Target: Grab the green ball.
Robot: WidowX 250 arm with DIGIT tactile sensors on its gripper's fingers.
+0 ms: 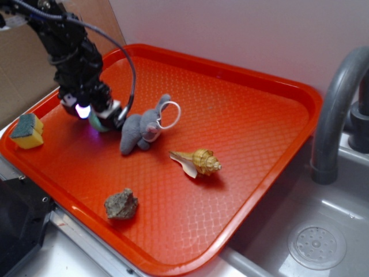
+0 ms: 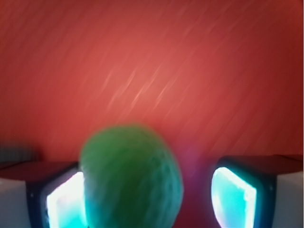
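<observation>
1. Over at the far left of the red tray (image 1: 253, 133), your gripper (image 1: 95, 118) is down low at the tray surface, arm reaching in from the upper left corner
2. You've got the green ball (image 2: 130, 178) sitting between the two glowing pads (image 2: 232, 194) in the wrist view, hard up against the left one, with a clear gap of tray showing before the right one
3. Your gripper stands spread, not closed on the ball; the right pad is apart from it
4. From the exterior view you only catch a sliver of the green ball (image 1: 98, 123) under the fingers, just left of the grey plush bunny (image 1: 144, 127)
5. Bunny lies on its side near the tray's middle, a white ring at its head end, very near your gripper; I can't tell whether they touch
6. Yellow sponge (image 1: 26, 131) with the dark green top sits at the tray's left edge, apart from the gripper
7. Seashell (image 1: 199, 161) rests right of the bunny, and a rough stone (image 1: 121, 205) lies nearer the front rim
8. Off to the right you can see a grey faucet (image 1: 334, 115) and the sink drain (image 1: 317, 245)
</observation>
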